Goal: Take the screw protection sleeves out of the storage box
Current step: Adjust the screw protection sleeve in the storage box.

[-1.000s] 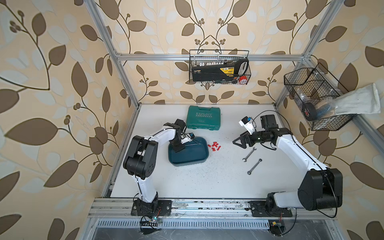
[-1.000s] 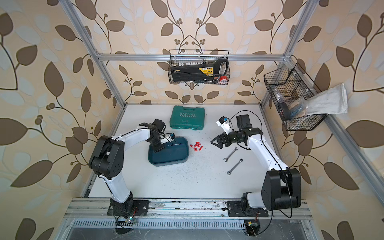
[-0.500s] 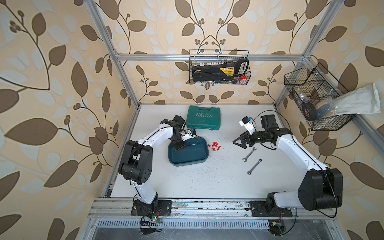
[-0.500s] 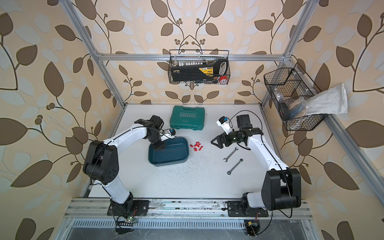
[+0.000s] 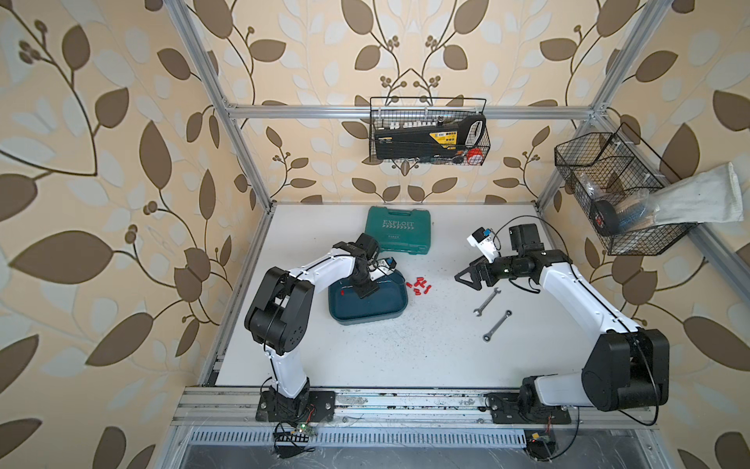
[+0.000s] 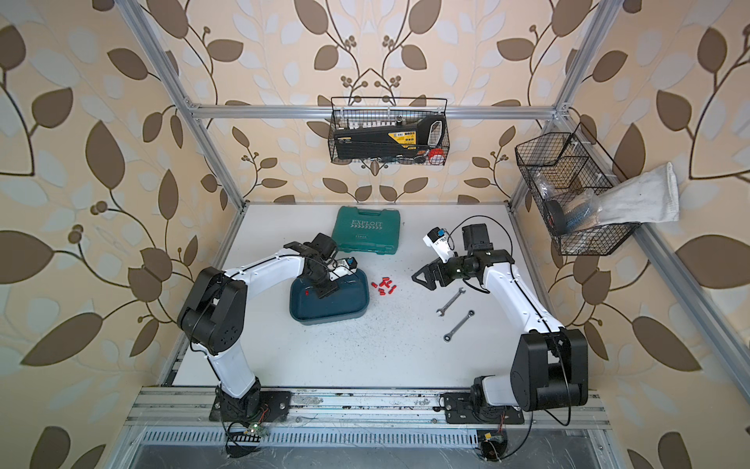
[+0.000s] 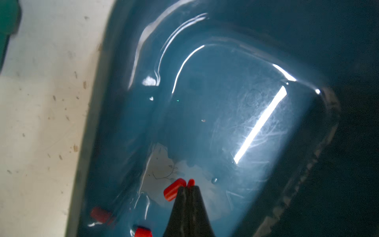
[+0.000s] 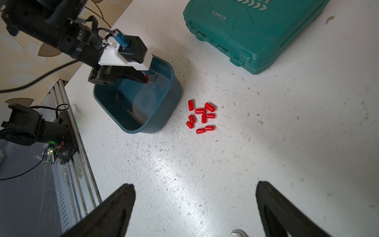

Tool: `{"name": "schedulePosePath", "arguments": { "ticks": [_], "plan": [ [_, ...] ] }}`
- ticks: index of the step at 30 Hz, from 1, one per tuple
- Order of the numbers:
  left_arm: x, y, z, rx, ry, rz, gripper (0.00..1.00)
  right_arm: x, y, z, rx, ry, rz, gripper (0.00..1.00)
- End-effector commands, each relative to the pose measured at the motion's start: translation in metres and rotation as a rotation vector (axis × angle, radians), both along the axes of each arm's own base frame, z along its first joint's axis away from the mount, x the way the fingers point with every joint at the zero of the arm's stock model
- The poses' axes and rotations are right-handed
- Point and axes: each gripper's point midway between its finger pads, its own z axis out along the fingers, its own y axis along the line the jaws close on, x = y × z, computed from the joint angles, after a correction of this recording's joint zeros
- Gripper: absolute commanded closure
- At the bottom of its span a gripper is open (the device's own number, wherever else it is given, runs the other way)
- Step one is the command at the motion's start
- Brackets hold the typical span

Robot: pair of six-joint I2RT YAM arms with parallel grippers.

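The dark teal storage box lies left of the table's middle. My left gripper reaches down into it. In the left wrist view the left gripper is shut on a red screw protection sleeve, which sticks out sideways at the tips. Another sleeve lies on the box floor to its left. Several sleeves lie in a loose pile on the table just right of the box. My right gripper hangs open right of the pile, holding nothing.
A green EXPLOIT case lies behind the box. Two wrenches lie on the table near my right gripper. Wire baskets hang on the back wall and the right wall.
My left gripper has moved from the box's left rim toward the middle of the box, and its elbow has shifted slightly inward. The right arm has not moved.
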Motion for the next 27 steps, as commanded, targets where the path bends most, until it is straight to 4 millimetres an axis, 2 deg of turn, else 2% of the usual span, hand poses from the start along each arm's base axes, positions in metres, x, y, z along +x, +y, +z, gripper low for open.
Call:
{"name": "schedulePosePath", "arguments": {
  "ticks": [1, 8, 15, 20, 27],
  "plan": [
    [0.009, 0.001, -0.004, 0.019, -0.047, 0.016, 0.93, -0.004, 0.000, -0.004, -0.002, 0.013, 0.011, 0.04],
    [0.005, 0.006, 0.001, 0.034, -0.061, 0.004, 0.79, -0.003, -0.001, -0.005, -0.001, 0.019, 0.011, 0.04],
    [-0.004, 0.010, 0.013, 0.027, -0.060, -0.012, 0.73, -0.003, -0.001, -0.005, -0.001, 0.018, 0.011, 0.04],
    [-0.010, 0.013, 0.011, 0.037, -0.031, -0.027, 0.68, -0.003, -0.001, -0.004, -0.001, 0.015, 0.011, 0.04],
    [-0.005, 0.014, 0.000, 0.068, -0.006, -0.016, 0.67, -0.004, -0.001, -0.004, -0.002, 0.014, 0.009, 0.04]
  ]
}}
